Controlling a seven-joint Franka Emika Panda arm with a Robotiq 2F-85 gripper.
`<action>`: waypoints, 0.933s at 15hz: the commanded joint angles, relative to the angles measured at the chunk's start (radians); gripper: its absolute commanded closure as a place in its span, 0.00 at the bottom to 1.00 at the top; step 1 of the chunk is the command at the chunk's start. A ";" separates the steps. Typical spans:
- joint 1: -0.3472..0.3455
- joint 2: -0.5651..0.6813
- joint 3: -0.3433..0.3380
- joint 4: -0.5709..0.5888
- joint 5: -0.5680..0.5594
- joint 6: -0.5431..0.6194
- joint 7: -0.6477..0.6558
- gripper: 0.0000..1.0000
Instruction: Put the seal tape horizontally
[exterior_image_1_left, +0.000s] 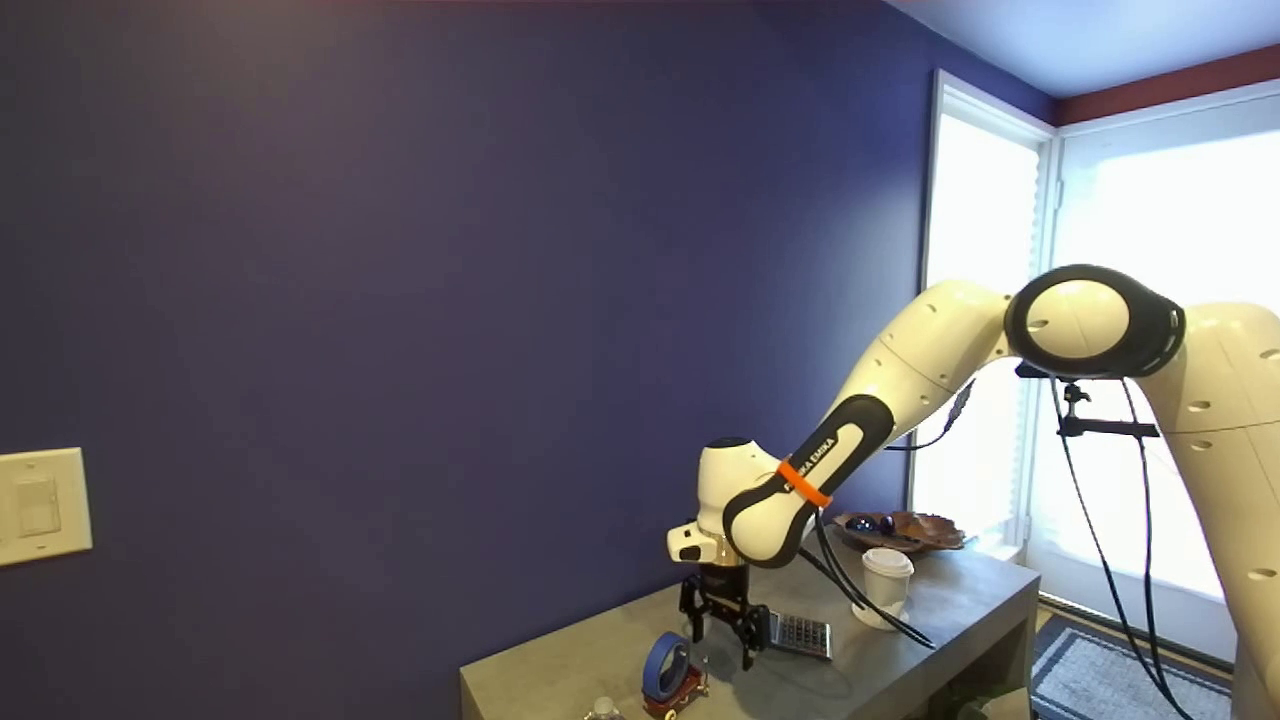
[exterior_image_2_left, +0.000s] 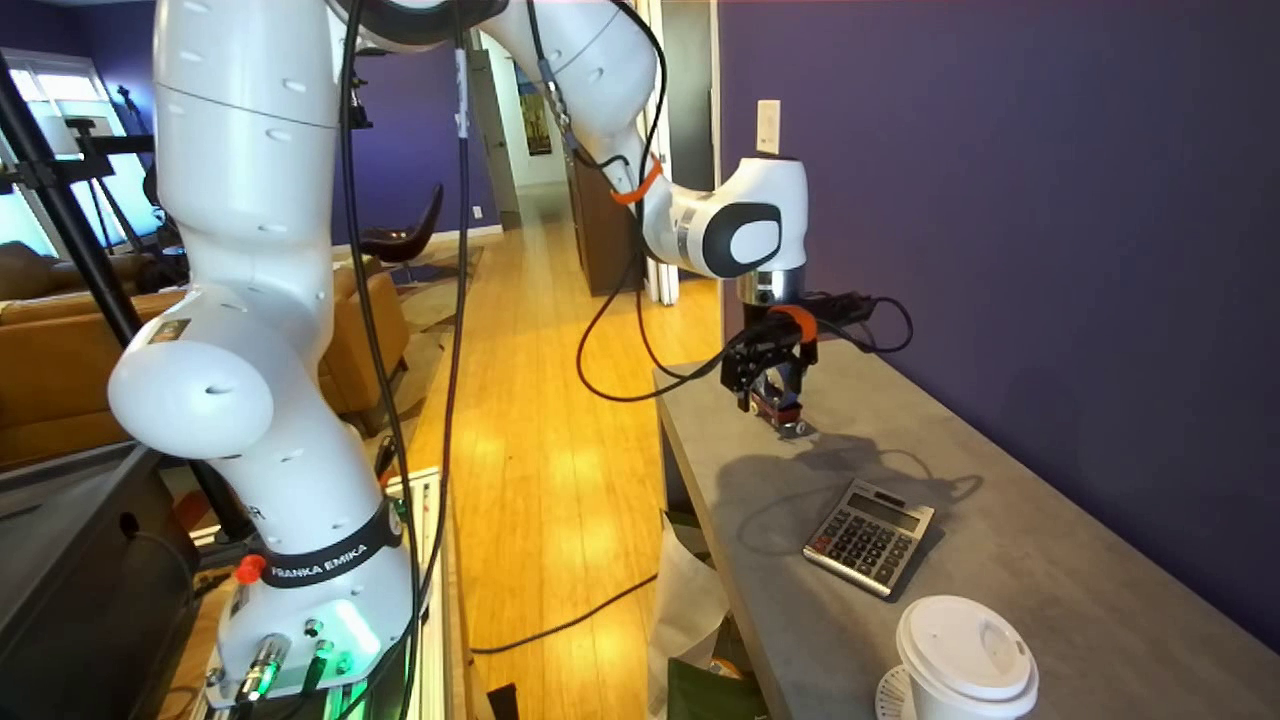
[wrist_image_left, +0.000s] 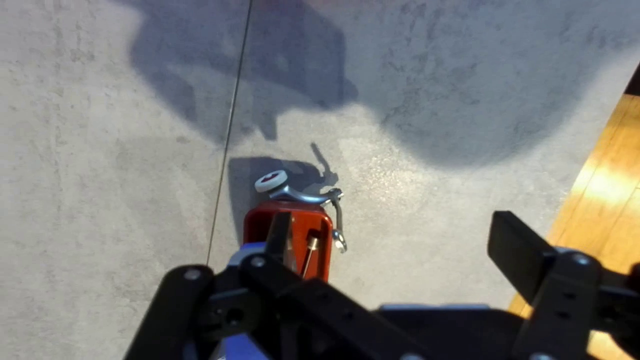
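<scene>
The seal tape (exterior_image_1_left: 655, 664) is a blue ring-shaped roll. It stands on edge in a small red wagon (exterior_image_1_left: 672, 704) on the grey table. In the wrist view, blue parts of the tape (wrist_image_left: 244, 348) show beside and below the left finger, which hides much of it. The wagon's red end (wrist_image_left: 320, 250) and silver handle show there too. My gripper (exterior_image_1_left: 722, 650) points down and is open, with nothing between its fingers (wrist_image_left: 392, 225). The left finger overlaps the wagon in the wrist view; I cannot tell whether it touches. In an exterior view the gripper (exterior_image_2_left: 770, 396) partly hides the tape.
A calculator (exterior_image_2_left: 870, 538) lies on the table (exterior_image_2_left: 1060, 560). A white lidded cup (exterior_image_2_left: 965, 655) stands beyond it. A brown leaf-shaped bowl (exterior_image_1_left: 930, 532) is at the far end. A clear bottle top (exterior_image_1_left: 603, 709) shows near the wagon. A purple wall (exterior_image_1_left: 500, 400) runs along the table.
</scene>
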 joint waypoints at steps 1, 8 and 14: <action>0.016 -0.087 -0.006 -0.042 0.041 -0.039 0.069 0.00; 0.067 -0.216 0.004 -0.066 0.067 -0.059 0.278 0.00; 0.153 -0.281 0.050 -0.070 0.171 0.007 0.481 0.00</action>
